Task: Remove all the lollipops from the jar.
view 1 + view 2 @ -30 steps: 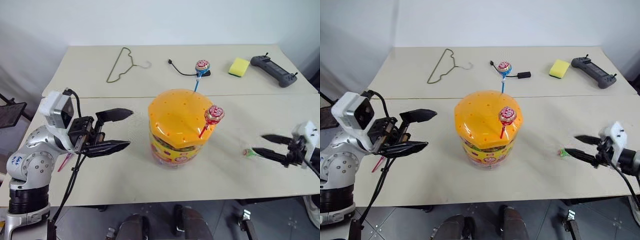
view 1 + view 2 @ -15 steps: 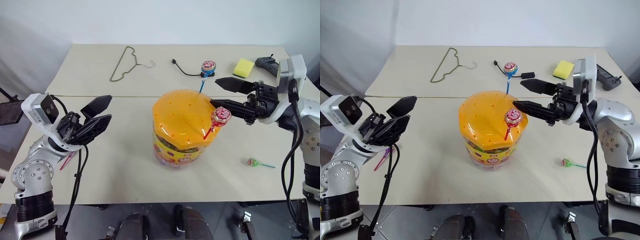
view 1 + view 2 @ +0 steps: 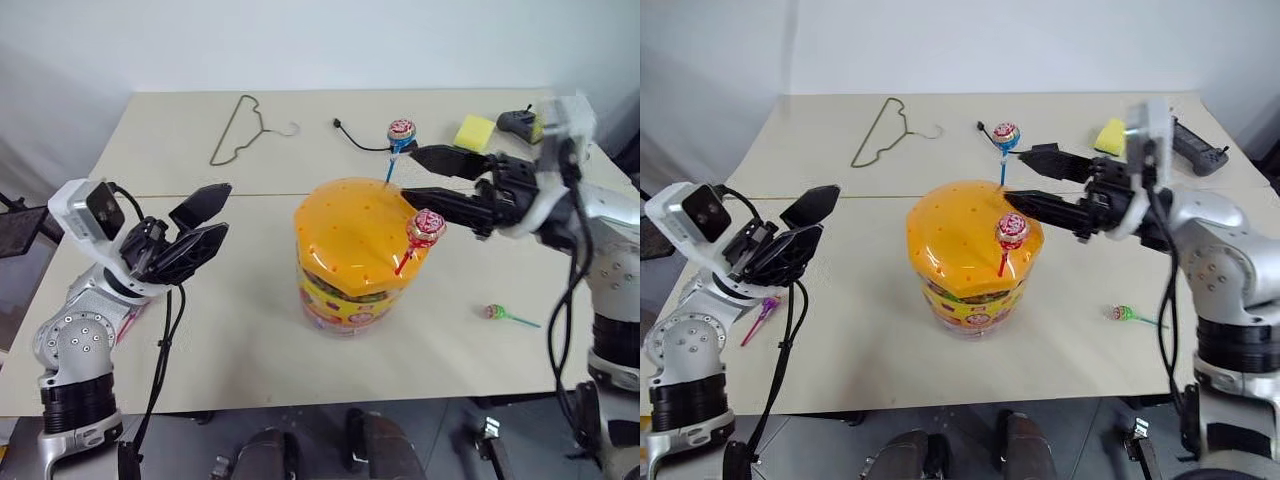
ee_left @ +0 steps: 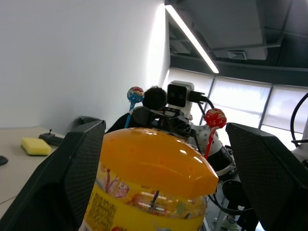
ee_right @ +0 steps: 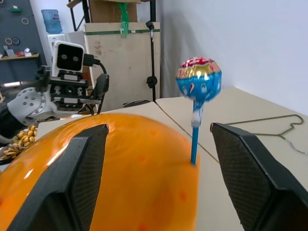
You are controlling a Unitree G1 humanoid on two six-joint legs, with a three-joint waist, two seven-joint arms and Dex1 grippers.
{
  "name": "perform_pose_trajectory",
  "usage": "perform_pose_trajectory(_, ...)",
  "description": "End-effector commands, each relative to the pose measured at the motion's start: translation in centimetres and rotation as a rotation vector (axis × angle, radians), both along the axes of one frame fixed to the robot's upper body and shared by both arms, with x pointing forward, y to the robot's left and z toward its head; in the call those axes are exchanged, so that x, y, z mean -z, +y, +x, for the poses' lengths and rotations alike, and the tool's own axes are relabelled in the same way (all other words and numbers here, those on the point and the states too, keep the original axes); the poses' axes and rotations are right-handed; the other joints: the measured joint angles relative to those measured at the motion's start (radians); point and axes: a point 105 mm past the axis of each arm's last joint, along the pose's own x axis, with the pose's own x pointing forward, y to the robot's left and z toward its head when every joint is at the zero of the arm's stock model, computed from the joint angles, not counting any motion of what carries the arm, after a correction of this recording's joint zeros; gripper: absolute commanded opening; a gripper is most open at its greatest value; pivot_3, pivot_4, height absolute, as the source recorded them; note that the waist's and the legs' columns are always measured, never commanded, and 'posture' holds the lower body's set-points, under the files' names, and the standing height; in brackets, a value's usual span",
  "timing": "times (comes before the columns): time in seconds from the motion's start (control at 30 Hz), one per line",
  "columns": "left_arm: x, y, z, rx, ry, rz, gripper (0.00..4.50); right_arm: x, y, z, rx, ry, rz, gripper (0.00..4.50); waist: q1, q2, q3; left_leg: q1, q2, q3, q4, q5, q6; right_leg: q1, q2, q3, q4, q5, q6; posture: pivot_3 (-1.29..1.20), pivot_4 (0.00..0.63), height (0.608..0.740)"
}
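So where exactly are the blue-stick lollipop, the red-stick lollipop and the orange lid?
blue-stick lollipop [image 5: 198,78], right wrist view, on its wrapped candy head.
red-stick lollipop [image 3: 428,224], left eye view, on its wrapped candy head.
orange lid [image 3: 350,232], left eye view, on the top of the dome.

Glossy plastic against a matt tabletop.
The jar [image 3: 350,285] has clear plastic walls and a shiny, smooth orange lid [image 3: 358,232] (light glints off its dome); the lollipops [image 3: 427,224] wear crinkled, glossy wrappers, the table [image 3: 250,340] looks matt beige, the hanger [image 3: 240,128] thin wire, the sponge [image 3: 474,131] soft, porous foam.
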Motion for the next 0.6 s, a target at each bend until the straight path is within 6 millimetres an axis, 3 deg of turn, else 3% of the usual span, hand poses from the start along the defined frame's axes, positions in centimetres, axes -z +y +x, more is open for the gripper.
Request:
perform_pose_trajectory(0.03, -0.5, 0.1, -0.3, 0.009, -0.028, -0.015, 4.24, -0.6, 0.4, 0.7, 0.023, -0.001, 0.016, 3.54, 0.001, 0.000, 0.000, 0.000, 0.000, 0.000, 0.000, 0.000, 0.000, 0.000, 0.000, 0.000, 0.002, 0.000, 0.000, 0.00, 0.150, 0.740)
perform_pose_trajectory(0.23, -0.7, -0.2, -0.4, 0.005, -0.041, -0.033, 4.24, -0.5, 1.0, 1.4, 0.020, 0.042, 0.015, 3.54, 0.004, 0.000, 0.000, -0.003, 0.000, -0.001, 0.000, -0.001, 0.000, -0.001, 0.000, -0.001, 0.000, 0.000, 0.000, 0.00, 0.150, 0.740)
perform_pose_trajectory(0.6, -1.4, 0.1, -0.2, -0.015, -0.059, -0.068, 4.24, -1.9, 0.8, 1.3, -0.006, -0.010, 0.069, 0.01, 0.009, 0.000, 0.000, -0.002, 0.000, 0.000, 0.000, -0.001, 0.001, 0.000, 0.001, -0.001, 0.000, 0.000, 0.000, 0.00, 0.150, 0.740)
